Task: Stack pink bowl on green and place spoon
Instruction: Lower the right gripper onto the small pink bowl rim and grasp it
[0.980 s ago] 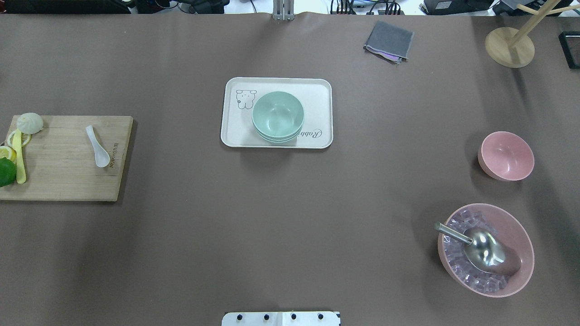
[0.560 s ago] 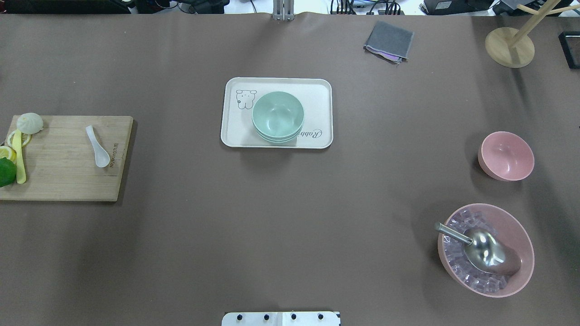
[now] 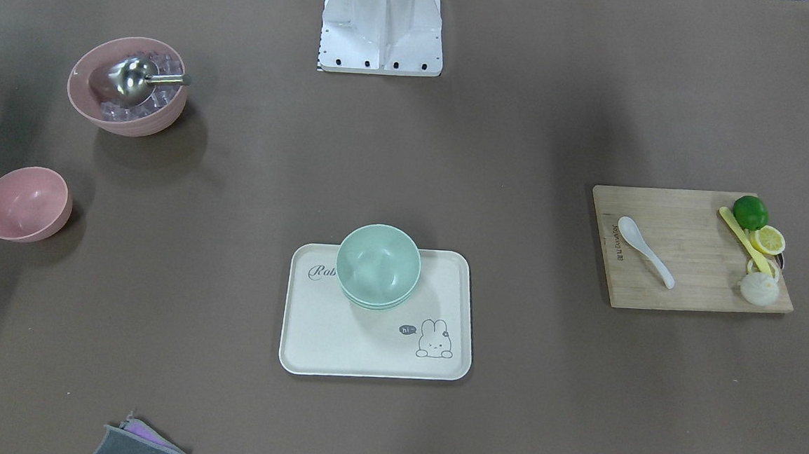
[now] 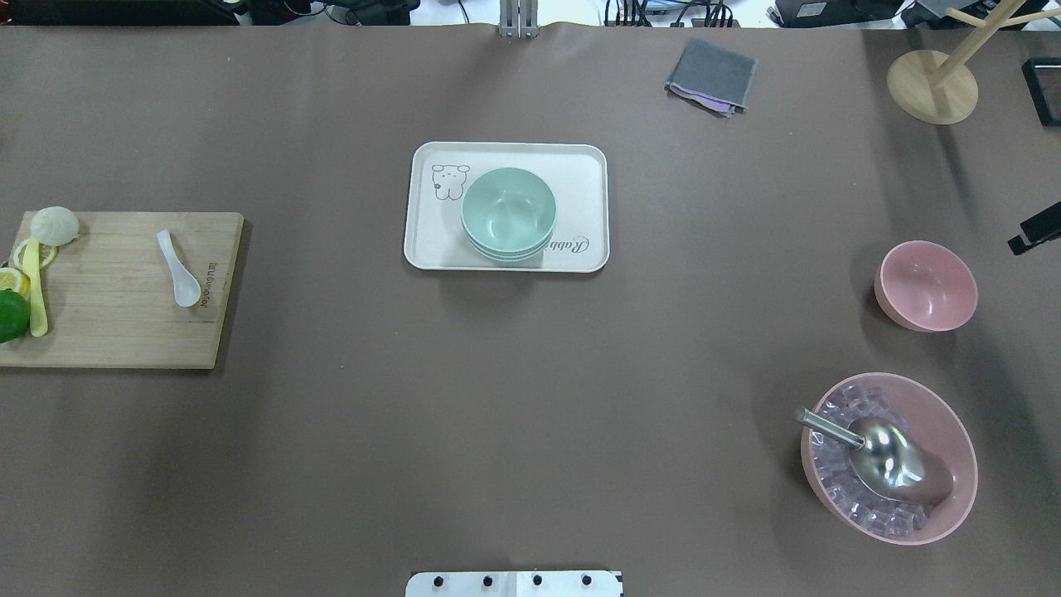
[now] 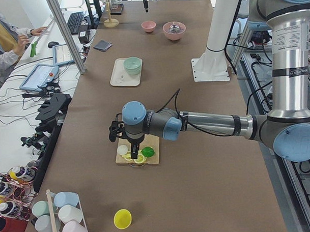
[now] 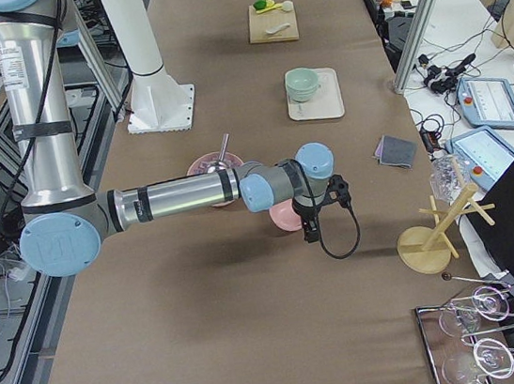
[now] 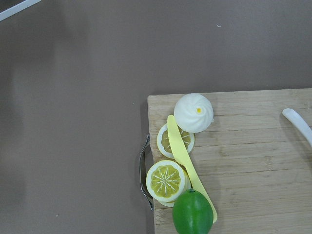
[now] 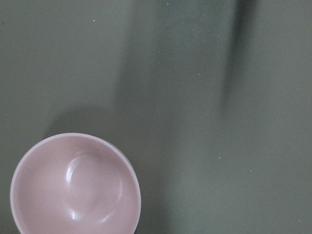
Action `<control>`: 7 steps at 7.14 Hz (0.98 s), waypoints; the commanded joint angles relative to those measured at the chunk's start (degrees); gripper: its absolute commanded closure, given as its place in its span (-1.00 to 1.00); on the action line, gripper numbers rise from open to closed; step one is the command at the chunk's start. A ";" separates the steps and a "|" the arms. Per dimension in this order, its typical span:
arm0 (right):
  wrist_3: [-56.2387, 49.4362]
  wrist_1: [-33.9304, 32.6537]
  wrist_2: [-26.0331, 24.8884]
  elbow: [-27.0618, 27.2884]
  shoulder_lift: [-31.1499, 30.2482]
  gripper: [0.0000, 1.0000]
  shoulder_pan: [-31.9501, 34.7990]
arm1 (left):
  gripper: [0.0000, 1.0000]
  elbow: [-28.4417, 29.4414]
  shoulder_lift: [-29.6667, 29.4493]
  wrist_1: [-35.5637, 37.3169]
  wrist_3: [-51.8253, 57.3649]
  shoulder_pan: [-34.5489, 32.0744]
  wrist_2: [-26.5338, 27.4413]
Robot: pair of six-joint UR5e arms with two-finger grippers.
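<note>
Plainly, neither bowl nor spoon had been taken up. The pink bowl [image 4: 926, 286] sat upright and empty on the bench [image 4: 331, 456], well to the robot's right, apart from the tray. On the cream tray [image 4: 580, 174] at mid-bench stood the green bowl [image 4: 508, 211], topmost of a small nested stack, with nothing in it. The white spoon [image 4: 179, 268] lay on the wooden cutting board [image 4: 116, 332] far to the robot's left, its scoop end toward the robot.

The right pincer [image 6: 311, 232] hung pointing down near the pink bowl, off to its outer side and not touching it; its wrist camera caught the bowl only in a lower corner. Whether that pincer was spread or clenched, I could not tell. The left pincer [image 5: 133, 150] hung over the outer end of the cutting board, above a lime [image 7: 193, 213], lemon slices [image 7: 166, 179], a yellow knife [image 7: 187, 168] and a white bun [image 7: 194, 112]; its fingers' spacing could not be made out either.

Nearer the robot than the pink bowl stood a larger pink bowl [image 4: 961, 497] of clear cubes with a metal scoop [image 4: 883, 452] resting in it. A folded grey cloth [image 4: 713, 75] and a wooden stand [image 4: 932, 85] lay along the far edge.
</note>
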 commanded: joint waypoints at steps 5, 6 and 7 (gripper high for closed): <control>13.65 13.35 -3.03 -6.82 0.07 -0.45 -8.03 | -0.96 -0.04 -1.82 -0.60 -4.53 4.57 0.67; 13.83 13.35 -3.03 -7.17 0.07 -0.04 -8.12 | -0.96 -0.13 -1.82 -0.69 -4.53 4.57 0.67; 14.96 13.44 -3.03 -7.18 -0.11 0.79 -8.21 | -0.96 -0.13 -1.73 -0.69 -4.53 4.57 0.67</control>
